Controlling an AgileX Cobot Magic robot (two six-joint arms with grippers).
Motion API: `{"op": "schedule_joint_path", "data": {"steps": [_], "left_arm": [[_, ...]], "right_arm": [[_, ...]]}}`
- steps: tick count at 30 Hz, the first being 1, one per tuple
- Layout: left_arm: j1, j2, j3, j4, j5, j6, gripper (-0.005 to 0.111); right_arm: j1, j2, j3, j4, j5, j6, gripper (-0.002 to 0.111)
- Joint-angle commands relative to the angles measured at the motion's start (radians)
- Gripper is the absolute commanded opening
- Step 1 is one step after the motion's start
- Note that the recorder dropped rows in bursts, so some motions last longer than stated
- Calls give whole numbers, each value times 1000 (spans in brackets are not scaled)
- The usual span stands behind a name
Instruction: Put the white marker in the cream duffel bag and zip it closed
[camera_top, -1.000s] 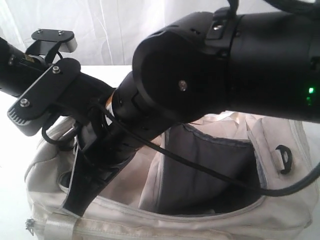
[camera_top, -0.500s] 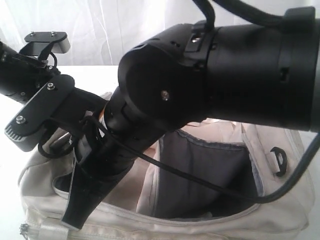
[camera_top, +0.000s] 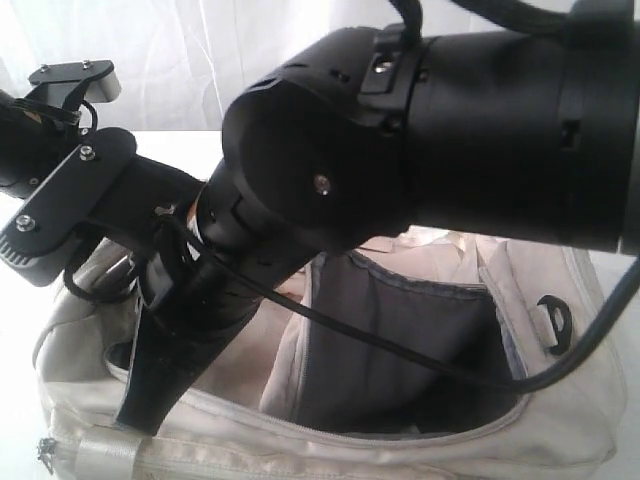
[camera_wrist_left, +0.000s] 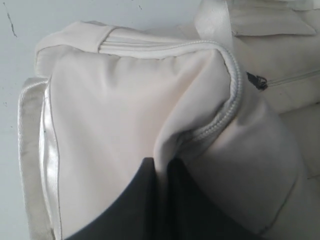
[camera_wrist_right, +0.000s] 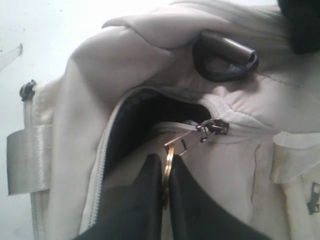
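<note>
1. Twice clamping the cream duffel bag (camera_top: 570, 410), lying at 6 o'clock in the exterior view: holding the left jaws closed on a fold of its end fabric, and the right jaws closed on the zip pull ring (camera_wrist_right: 170, 150).
2. Not finding the white marker in any view; possibly zipping up without it, or jamming on it if lying across the mouth.
3. Risking losing the thin ring by pulling at an angle to the zipper track.
4. Risking snagging the slider (camera_wrist_right: 215, 126) on the sagging grey lining (camera_top: 430, 320), with the mouth gaping toward 5 o'clock.
5. Risking letting the fold slip free, then dragging the whole bag along the surface (camera_wrist_left: 12, 60) instead of closing it.
6. Risking trapping the black cable (camera_top: 400, 350) drooping across the opening.
</note>
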Motion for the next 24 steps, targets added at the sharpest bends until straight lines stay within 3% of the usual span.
{"op": "schedule_joint_path", "data": {"steps": [1,12,17,24], "left_arm": [[34,6,-32,77,-204,-15,3],[34,10,-81,77,-185,-41,3],[34,17,-81,70,-153,-41,3],[34,17,-81,55,-155,-36,3]], "right_arm": [[11,-13,-30,11,107,50,0],[-166,-13,-85,-25,74,51,0],[-171,-6,-91,4,44,41,0],[-139,78,-119,228,37,-112,0]]}}
